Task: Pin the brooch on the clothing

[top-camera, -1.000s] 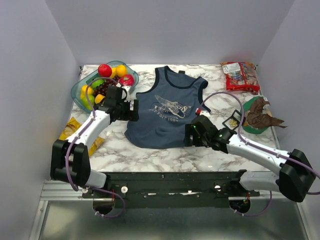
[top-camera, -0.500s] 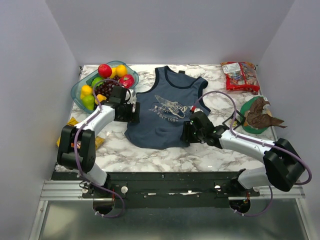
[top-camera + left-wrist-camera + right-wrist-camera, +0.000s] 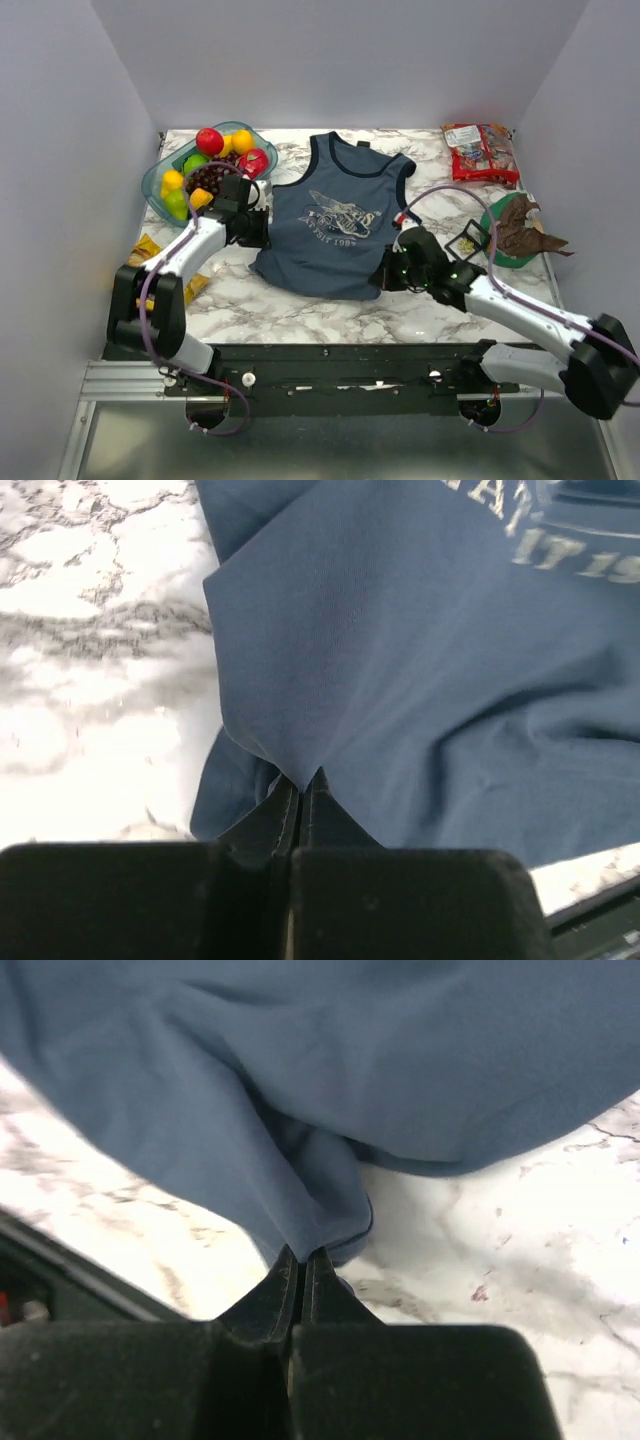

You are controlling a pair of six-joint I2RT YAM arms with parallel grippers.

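Slate-blue tank top spread on marble table, pale chest print up, left gripper at its left side edge, right gripper at its lower right hem, fruit bowl far left, red snack bag far right corner, green plate at right edge.

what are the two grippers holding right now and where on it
Both hold the tank top: the left gripper pinches its side edge, the right gripper a fold at its bottom hem corner.
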